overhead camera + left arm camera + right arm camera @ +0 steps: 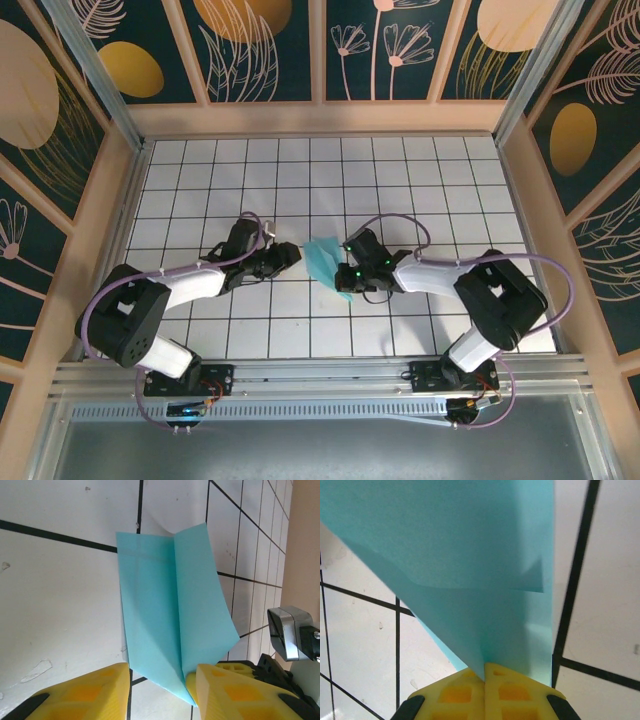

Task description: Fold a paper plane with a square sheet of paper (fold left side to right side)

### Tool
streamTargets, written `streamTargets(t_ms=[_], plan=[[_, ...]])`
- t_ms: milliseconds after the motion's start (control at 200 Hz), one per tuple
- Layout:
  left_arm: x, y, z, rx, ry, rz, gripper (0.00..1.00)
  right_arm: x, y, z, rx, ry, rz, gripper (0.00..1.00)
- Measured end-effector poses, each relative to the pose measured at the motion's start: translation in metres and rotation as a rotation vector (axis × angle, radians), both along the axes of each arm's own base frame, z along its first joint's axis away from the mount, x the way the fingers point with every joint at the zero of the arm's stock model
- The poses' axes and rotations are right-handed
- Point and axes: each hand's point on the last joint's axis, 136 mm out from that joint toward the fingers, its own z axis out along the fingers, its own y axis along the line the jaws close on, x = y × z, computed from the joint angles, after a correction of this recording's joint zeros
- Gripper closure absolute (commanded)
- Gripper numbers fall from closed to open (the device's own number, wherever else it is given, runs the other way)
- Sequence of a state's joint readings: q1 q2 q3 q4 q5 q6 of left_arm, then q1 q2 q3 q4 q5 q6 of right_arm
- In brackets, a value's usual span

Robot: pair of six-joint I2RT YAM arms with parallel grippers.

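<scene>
The teal-blue sheet of paper is folded into a pointed dart shape with a centre crease and sits mid-table between both arms. In the left wrist view the paper has its wide end far away and its point beyond my yellow fingers. My left gripper is open; the paper's tip lies beyond its right finger. From the right, my right gripper is shut on the paper, which rises in a tilted flap above the pads. From above, the left gripper and right gripper flank the paper.
The white grid table is walled by wooden frames with dark patterned panels. The right arm's wrist hardware is close beside my left gripper. A metal rail runs along the near edge.
</scene>
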State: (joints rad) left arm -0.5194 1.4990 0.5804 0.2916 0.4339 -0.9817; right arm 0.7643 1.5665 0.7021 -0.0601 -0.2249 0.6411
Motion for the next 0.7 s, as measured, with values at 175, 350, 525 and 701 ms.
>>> streamTargets(t_ms=[175, 350, 525, 701], plan=[[0.004, -0.005, 0.006, -0.015, -0.008, -0.01, 0.61, -0.001, 0.001, 0.004, 0.043, 0.039, -0.074, 1.0], [0.004, -0.013, 0.002, -0.022, 0.009, -0.037, 0.6, -0.002, 0.012, 0.008, 0.106, 0.075, -0.083, 1.0], [-0.001, -0.021, -0.005, -0.028, 0.033, -0.064, 0.6, -0.003, 0.021, 0.009, 0.154, 0.103, -0.078, 1.0], [0.001, -0.027, -0.007, -0.03, 0.037, -0.076, 0.6, -0.003, 0.031, 0.014, 0.218, 0.119, -0.063, 1.0]])
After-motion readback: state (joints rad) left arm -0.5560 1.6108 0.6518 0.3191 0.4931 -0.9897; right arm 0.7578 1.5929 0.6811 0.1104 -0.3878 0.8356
